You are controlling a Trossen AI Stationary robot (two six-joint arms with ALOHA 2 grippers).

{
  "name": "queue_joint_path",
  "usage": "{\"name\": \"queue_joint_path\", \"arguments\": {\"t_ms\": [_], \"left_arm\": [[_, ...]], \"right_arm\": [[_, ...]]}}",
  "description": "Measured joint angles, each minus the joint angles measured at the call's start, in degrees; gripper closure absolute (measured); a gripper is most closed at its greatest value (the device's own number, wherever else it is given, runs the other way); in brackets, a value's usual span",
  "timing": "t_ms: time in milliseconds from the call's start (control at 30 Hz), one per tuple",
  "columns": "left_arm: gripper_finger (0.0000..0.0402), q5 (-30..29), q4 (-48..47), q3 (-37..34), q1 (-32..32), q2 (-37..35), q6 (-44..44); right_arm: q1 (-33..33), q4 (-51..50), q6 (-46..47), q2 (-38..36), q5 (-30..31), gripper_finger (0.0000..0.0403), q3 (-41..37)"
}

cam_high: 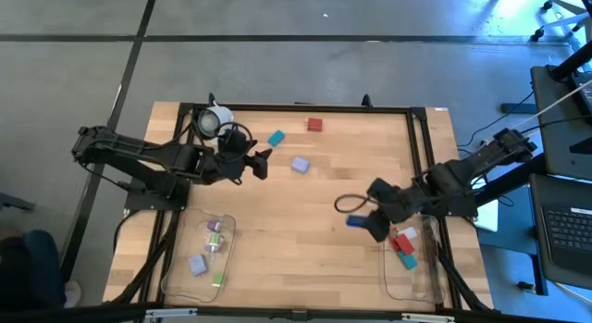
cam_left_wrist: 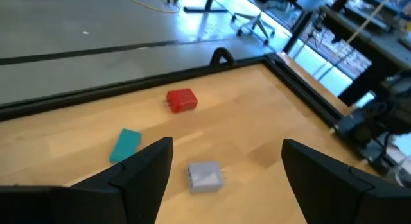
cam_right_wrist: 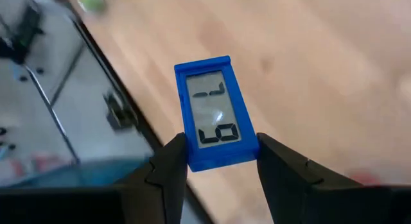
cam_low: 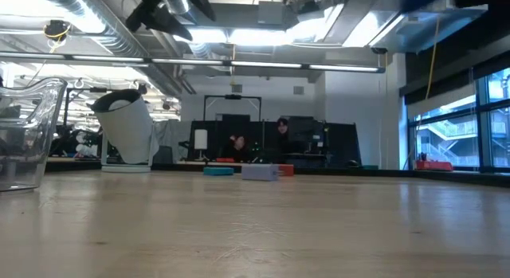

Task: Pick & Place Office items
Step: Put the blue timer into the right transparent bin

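Observation:
Three office items lie on the far part of the wooden table: a red block (cam_high: 314,125), a teal block (cam_high: 276,137) and a lavender block (cam_high: 300,164). My left gripper (cam_high: 264,164) hangs open above the table, just left of the lavender block (cam_left_wrist: 205,176), which shows between its fingers farther off. My right gripper (cam_high: 368,223) is shut on a blue piece with a display window (cam_right_wrist: 215,112), above the table beside the right tray (cam_high: 427,284). My right gripper pinches the blue piece between its two fingers, on its two long sides near one short end (cam_right_wrist: 192,161). The fingers (cam_right_wrist: 282,169) slant down toward the table and lie along the piece. The piece is lifted clear of the table, its window facing the wrist camera.
A clear tray (cam_high: 176,267) at the near left holds several small pieces. The right tray holds a red (cam_high: 404,240) and a teal piece (cam_high: 408,261). A white round object (cam_high: 215,119) stands at the far left. A dark loop (cam_high: 350,204) lies by my right gripper.

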Motion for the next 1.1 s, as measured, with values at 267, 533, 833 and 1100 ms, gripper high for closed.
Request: {"name": "queue_joint_path", "arguments": {"t_ms": [267,533,833,1100], "left_arm": [[0.0115,1.91,-0.09,0.01,0.23,0.0,1.97],[0.0115,2.83,-0.09,0.01,0.17,0.0,3.32],[0.0115,5.13,-0.09,0.0,0.17,0.0,3.32],[0.0115,8.95,-0.09,0.0,0.1,0.0,2.86]], "right_arm": [[10.31,-11.15,18.96,2.4,-11.03,0.024,0.0],[15.62,-14.72,26.97,10.32,-20.46,0.024,-0.01],[16.77,-14.68,21.73,21.33,-22.75,0.024,-0.02],[16.77,-14.5,12.85,30.2,-26.68,0.024,-0.02]]}}
